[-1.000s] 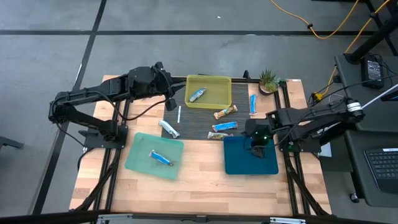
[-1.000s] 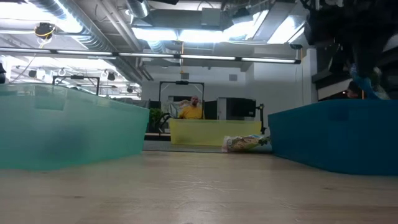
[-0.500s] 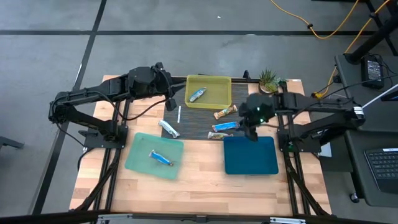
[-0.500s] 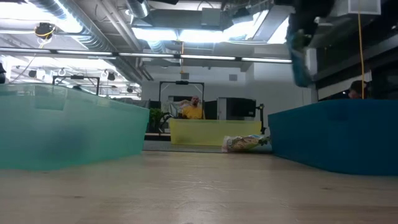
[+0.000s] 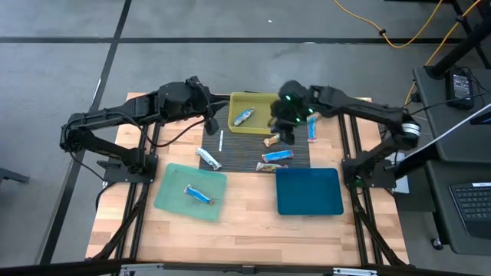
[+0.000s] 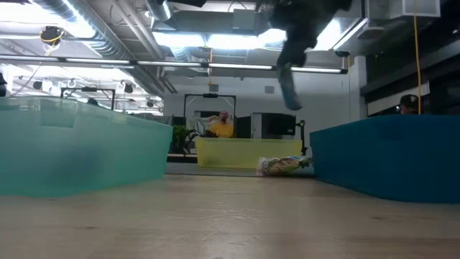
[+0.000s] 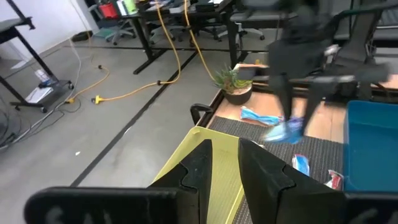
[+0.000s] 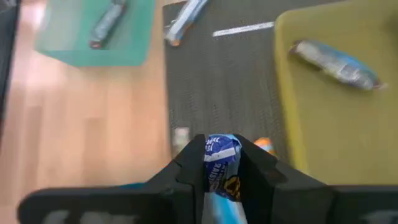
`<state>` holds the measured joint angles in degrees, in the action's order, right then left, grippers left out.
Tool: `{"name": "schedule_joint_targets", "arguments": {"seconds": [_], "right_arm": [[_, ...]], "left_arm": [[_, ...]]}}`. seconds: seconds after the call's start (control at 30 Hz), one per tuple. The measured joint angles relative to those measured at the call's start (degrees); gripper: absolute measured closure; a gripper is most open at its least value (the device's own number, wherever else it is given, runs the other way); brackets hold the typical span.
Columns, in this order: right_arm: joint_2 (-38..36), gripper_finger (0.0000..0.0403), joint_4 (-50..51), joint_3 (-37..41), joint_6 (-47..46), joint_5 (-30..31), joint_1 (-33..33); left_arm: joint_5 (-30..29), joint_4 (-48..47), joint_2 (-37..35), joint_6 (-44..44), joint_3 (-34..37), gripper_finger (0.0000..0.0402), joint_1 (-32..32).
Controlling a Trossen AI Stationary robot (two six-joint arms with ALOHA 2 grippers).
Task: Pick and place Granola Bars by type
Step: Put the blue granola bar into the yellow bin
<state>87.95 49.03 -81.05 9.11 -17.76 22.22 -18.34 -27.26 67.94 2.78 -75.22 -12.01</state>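
**A:** Which step is in hand?

**B:** A carry, I'd judge. Going left to right: the left gripper point(image 5: 209, 107) waits over the far left of the table, just left of the yellow bin point(image 5: 257, 100), its fingers point(image 7: 202, 165) close together with only a thin gap and nothing between them. The right gripper point(image 5: 284, 126) is up in the air at the yellow bin's right edge, its fingers clamped on a blue granola bar point(image 8: 221, 163) that hangs down from them.

**A:** And the next move?

**B:** Probably bringing that bar over the yellow bin, which already holds one blue-and-silver bar point(image 5: 244, 116), then parting the fingers. It should clear the bin's wall first.

**A:** Where are the other bars?

**B:** One blue bar point(image 5: 199, 195) lies in the pale green tray point(image 5: 170, 198) at near left. A silvery bar point(image 5: 208, 159) lies on the dark mat point(image 5: 242, 153) beside a thin white stick point(image 5: 221, 140). An orange-brown bar point(image 5: 273, 140) and a blue bar point(image 5: 277, 156) lie mid-mat, and another blue bar point(image 5: 312, 128) lies at far right. The dark blue tray point(image 5: 308, 192) at near right shows no bar.

**A:** The surface and room?

**B:** A pale wooden table point(image 5: 245, 230) with a small potted plant point(image 5: 331, 97) at its far right corner; grey floor, yellow cables, desks beyond.
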Motion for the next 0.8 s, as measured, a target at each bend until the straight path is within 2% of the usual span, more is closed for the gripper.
{"name": "schedule_joint_targets", "arguments": {"seconds": [0.17,0.37,0.8], "right_arm": [[9.5,0.0324,5.5,-9.9,9.9,0.1,4.3],[18.7,0.0324,6.2,-17.5,17.7,0.1,7.9],[30.5,0.0324,-0.2,-19.7,20.1,0.2,11.6]], "left_arm": [[-1.9,0.0,0.0,-1.7,0.0,0.0327,0.0],[-5.2,0.0,0.0,-3.6,0.0,0.0329,0.0],[-12.4,0.0,0.3,-3.6,0.0,0.0329,-0.1]]}}
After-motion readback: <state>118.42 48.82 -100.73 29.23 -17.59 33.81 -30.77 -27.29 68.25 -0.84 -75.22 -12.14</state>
